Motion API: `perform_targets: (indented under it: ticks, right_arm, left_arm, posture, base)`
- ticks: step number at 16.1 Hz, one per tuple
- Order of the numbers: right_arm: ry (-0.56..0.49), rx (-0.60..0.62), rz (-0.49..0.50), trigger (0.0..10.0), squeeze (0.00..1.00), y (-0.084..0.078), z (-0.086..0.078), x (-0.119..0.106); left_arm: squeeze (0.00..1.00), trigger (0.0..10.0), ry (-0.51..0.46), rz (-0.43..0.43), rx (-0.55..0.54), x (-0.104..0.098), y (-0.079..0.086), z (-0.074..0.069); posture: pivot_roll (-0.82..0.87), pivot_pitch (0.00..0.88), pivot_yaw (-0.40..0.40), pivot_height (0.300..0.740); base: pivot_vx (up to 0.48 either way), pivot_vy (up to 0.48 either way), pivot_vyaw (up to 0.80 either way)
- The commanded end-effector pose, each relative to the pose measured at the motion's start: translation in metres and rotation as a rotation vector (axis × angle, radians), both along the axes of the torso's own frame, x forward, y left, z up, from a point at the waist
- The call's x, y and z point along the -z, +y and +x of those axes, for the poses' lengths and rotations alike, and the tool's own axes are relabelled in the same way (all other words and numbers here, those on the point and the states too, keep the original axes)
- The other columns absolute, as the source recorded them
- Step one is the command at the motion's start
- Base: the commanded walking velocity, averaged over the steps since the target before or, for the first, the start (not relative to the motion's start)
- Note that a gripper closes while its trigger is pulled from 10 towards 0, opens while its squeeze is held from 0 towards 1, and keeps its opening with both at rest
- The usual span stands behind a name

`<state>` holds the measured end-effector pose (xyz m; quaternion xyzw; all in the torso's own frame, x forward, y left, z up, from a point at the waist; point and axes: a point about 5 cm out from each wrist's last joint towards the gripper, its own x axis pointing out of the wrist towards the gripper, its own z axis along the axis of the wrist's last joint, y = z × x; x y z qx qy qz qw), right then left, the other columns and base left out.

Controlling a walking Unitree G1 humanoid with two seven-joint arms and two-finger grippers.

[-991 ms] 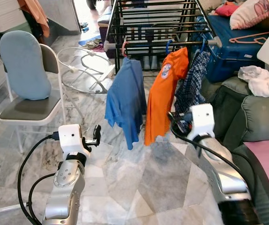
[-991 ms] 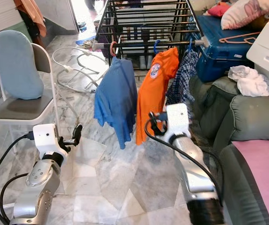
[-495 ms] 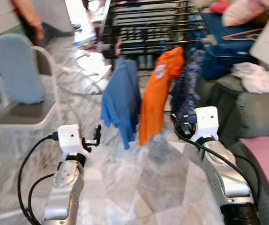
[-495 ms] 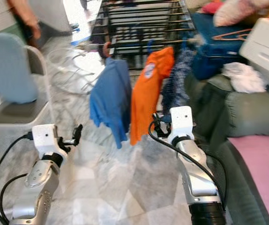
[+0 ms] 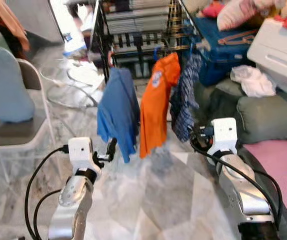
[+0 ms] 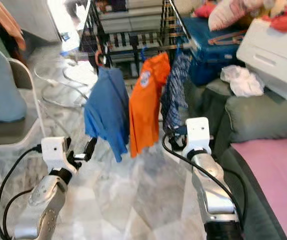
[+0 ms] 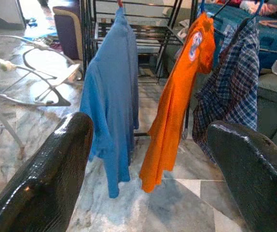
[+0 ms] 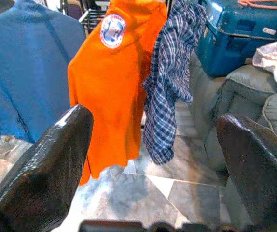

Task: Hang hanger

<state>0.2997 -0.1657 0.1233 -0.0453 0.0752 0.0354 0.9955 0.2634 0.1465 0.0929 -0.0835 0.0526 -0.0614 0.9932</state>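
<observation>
We saw three garments hung on the far rack point(image 5: 133, 30); our left gripper point(image 7: 148, 169) and right gripper point(image 8: 153, 159) were both spread wide, holding nothing, so hanging looked finished.

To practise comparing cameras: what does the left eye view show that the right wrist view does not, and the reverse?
Left eye view alone: the grey chair, the white drawer box, both arms, with the left gripper open. Right wrist view alone: the right gripper open, and the round badge close up. Both: blue shirt, orange shirt, plaid shirt.
</observation>
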Motion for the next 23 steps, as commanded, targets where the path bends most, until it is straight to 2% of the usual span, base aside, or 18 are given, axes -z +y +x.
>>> perform_targets:
  ticks: [1,8,10,13,21,23]
  right_arm:
    - [-0.025,-0.002,0.006,10.0,0.0,0.0012,-0.0001,-0.0073]
    - [-0.027,0.01,-0.012,10.0,0.0,-0.0022,0.0017,-0.0091]
    - [-0.025,0.011,-0.015,10.0,0.0,-0.0021,0.0008,-0.0085]
    - [-0.025,0.013,-0.021,10.0,0.0,-0.004,0.0008,-0.0083]
    - [-0.016,0.017,-0.022,10.0,0.0,-0.003,0.0019,-0.0071]
    - [-0.014,0.019,-0.022,10.0,0.0,-0.0032,0.002,-0.0065]
  left_arm:
    - [0.0,10.0,-0.009,0.009,0.003,-0.0036,0.0029,0.0]
    - [0.0,10.0,-0.013,-0.001,0.021,-0.0056,0.0015,0.0001]
    - [0.0,10.0,-0.013,-0.006,0.027,-0.0061,-0.0006,-0.0002]
    - [0.0,10.0,-0.014,-0.016,0.025,-0.0075,0.0002,0.0015]
    - [0.0,10.0,0.015,-0.009,0.034,-0.0047,-0.0012,0.0005]
    - [0.0,10.0,0.019,-0.01,0.022,-0.0043,-0.0005,0.0006]
  posture:
    - [-0.14,0.0,0.105,0.74]
    - [-0.13,0.0,0.106,0.74]
    - [-0.14,0.0,0.107,0.74]
    - [-0.14,0.0,0.108,0.74]
    - [-0.13,0.0,0.109,0.74]
    - [-0.13,0.0,0.111,0.74]
  base:
    - [0.454,0.0,0.0]
    - [0.472,0.0,0.0]
    - [0.469,0.0,-0.8]
    - [0.444,0.0,0.0]
    - [0.37,0.301,0.0]
    - [0.0,0.208,0.0]
